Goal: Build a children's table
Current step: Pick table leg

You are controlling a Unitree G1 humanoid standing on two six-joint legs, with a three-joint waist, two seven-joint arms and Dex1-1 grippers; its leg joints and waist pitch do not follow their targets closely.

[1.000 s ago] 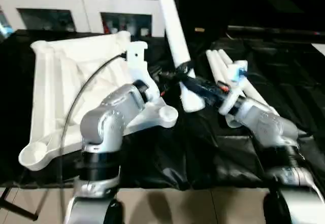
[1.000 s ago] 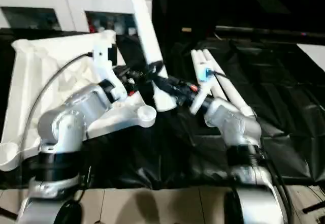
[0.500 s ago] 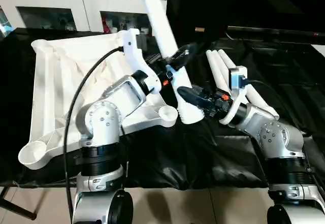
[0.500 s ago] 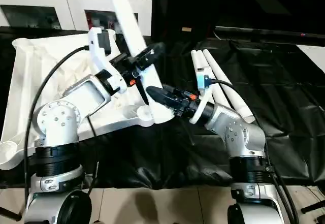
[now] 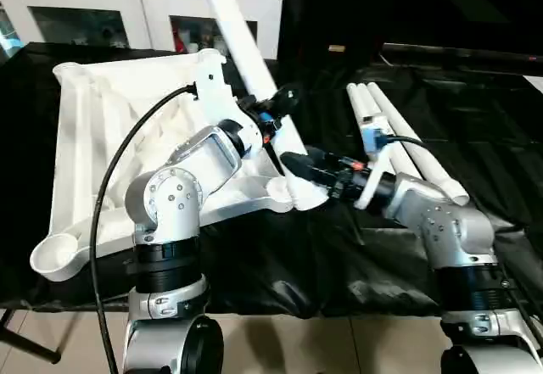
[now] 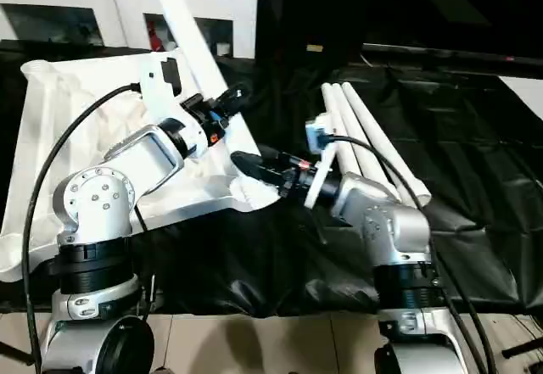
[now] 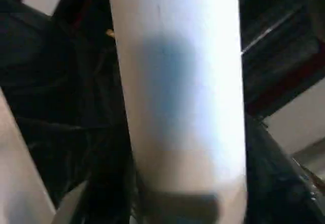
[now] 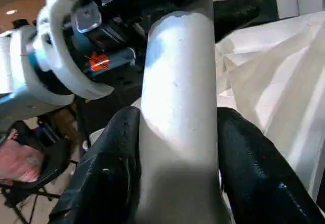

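Right gripper [image 5: 299, 169] has its two black fingers clamped on either side of the long tapered white tube leg [image 5: 242, 47], low down near the fat end. That leg's base sits right at the round corner socket [image 5: 280, 189] on the near right corner of the white plastic ribbed tabletop [image 5: 93, 128], and the tube leans up and away toward the far left. Left gripper [image 5: 276, 111] is a bit higher up the same leg with its fingers around it, but I honestly can't tell whether they're closed on it or just loosely round it.

Right wrist view is the useful one here: you can see both black fingers [image 8: 109, 168] pressed against the tube's sides, plus the left gripper's body crossing the leg just above. Left wrist view gives you the white tube [image 7: 177, 92] up close.

Head views show the wider layout. Tabletop lies underside up on the black cloth-covered table [image 5: 475, 128], over on its left half. Three more white tube legs [image 5: 399, 132] lie side by side on the right half, just behind the right forearm. White glass-doored cabinet [image 5: 127, 13] stands past the far edge.
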